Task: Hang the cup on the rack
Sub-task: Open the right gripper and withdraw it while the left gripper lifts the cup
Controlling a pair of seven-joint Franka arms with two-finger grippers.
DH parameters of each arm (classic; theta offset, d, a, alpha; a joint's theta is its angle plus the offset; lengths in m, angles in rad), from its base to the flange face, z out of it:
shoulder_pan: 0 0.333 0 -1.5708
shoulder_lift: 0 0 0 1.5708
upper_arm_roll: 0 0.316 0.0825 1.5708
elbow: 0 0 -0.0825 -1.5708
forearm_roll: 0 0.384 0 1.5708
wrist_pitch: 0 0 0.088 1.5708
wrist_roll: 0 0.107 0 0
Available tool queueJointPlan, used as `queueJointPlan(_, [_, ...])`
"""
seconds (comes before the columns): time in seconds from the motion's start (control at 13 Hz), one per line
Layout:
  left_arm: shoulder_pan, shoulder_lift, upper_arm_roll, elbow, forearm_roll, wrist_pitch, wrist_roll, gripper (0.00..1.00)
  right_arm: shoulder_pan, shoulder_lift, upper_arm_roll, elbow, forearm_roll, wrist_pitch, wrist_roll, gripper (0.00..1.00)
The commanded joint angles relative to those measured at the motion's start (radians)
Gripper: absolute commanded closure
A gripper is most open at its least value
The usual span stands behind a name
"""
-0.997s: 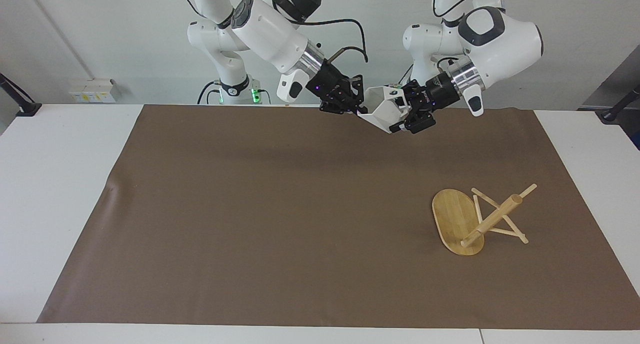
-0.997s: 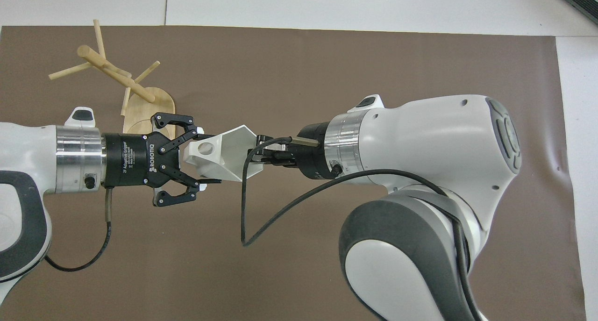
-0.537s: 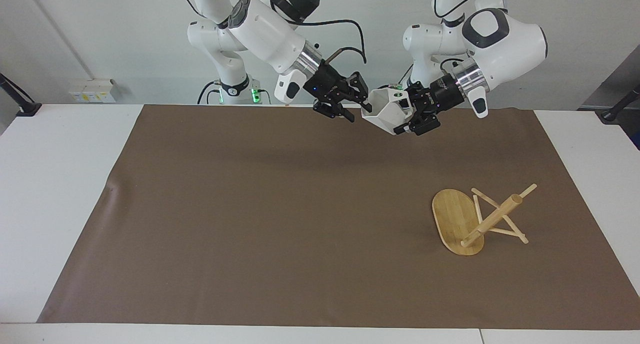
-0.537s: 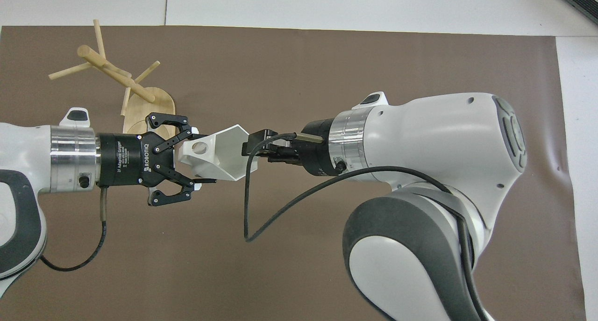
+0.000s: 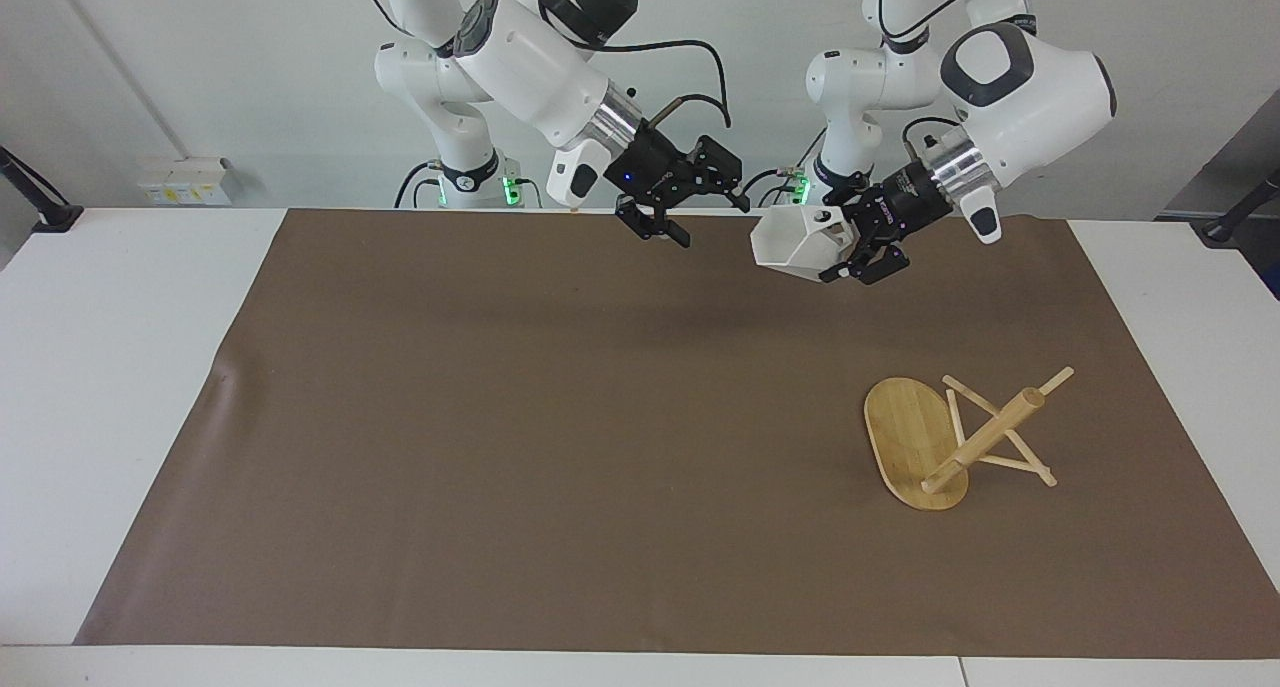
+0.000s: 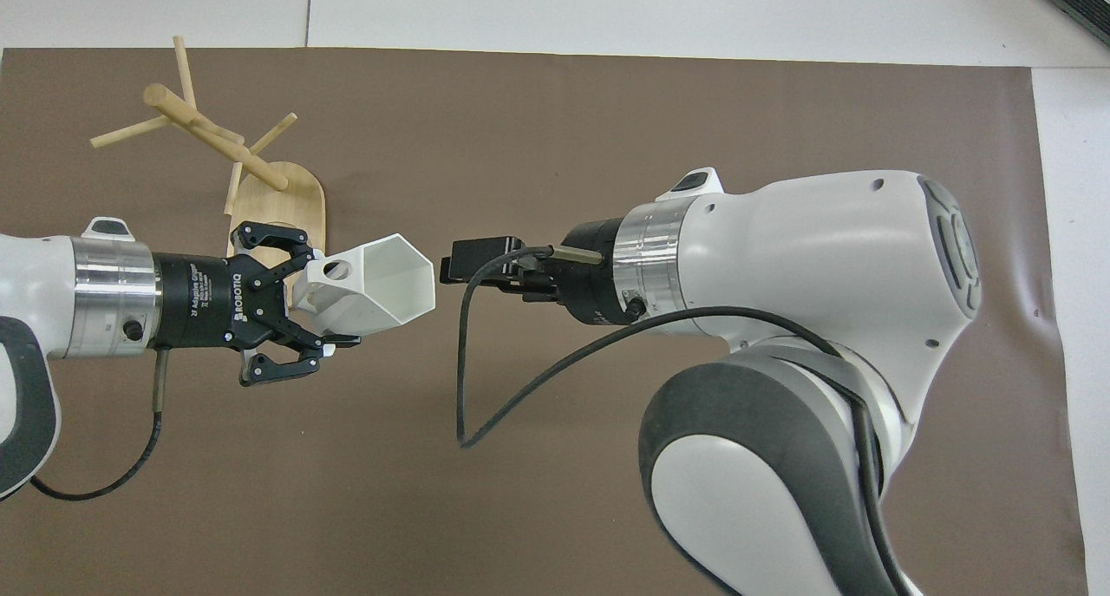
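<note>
Both arms are raised over the strip of the brown mat (image 5: 560,437) nearest the robots. The left gripper (image 5: 845,252) comes in from the left arm's end and is pinched on the handle end of the cup (image 5: 795,242), its fingertips pressed against the blocky handle while the outer links splay to the sides. The cup is white and faceted, held clear of the mat and lying on its side; its polygonal mouth faces the right gripper (image 5: 705,217), and the round hole in its handle shows on top, just by the left gripper's fingers (image 6: 325,346). In the overhead view the same cup (image 6: 377,288) projects from the left gripper (image 6: 316,305) toward the middle of the table, and nothing shows inside its open mouth. The right gripper (image 6: 451,262) hangs over the mat just beside the cup's mouth, apart from it with a plain gap between, its fingers spread and holding nothing. Farther from the robots, toward the left arm's end of the table, the rack (image 5: 945,437) rests on the mat. In the facing view its oval base (image 5: 905,437) lies flat on the mat and its thick post slants away from the base toward that end of the table, with thin pegs crossing it. No peg bears anything. The rack (image 6: 230,158) lies well apart from the cup.
</note>
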Motion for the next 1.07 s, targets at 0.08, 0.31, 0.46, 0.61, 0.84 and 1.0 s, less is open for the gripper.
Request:
queueJointPlan(0.08, [0.006, -0.027, -0.005, -0.061, 0.098, 0.082, -0.131, 1.0, -0.012, 0.004, 0.001, 0.008, 0.011, 0.014, -0.031, 0.0])
queueJointPlan(0.31, [-0.002, -0.016, -0.005, -0.109, 0.098, 0.242, -0.248, 1.0, -0.012, -0.001, -0.039, 0.015, -0.012, 0.014, -0.089, 0.0])
queueJointPlan(0.46, [-0.006, -0.004, -0.006, -0.138, 0.098, 0.335, -0.288, 1.0, -0.012, -0.006, -0.07, 0.015, -0.013, 0.014, -0.158, 0.0])
queueJointPlan(0.61, [-0.006, 0.008, -0.006, -0.146, 0.098, 0.394, -0.314, 1.0, -0.012, -0.009, -0.095, 0.015, -0.044, 0.014, -0.208, 0.0])
queueJointPlan(0.84, [-0.006, 0.037, -0.006, -0.142, 0.098, 0.467, -0.381, 1.0, -0.012, -0.012, -0.133, 0.014, -0.127, 0.011, -0.226, 0.0])
queueJointPlan(1.0, [-0.006, 0.05, -0.006, -0.141, 0.098, 0.509, -0.426, 1.0, -0.011, -0.021, -0.162, 0.011, -0.183, 0.009, -0.228, 0.0])
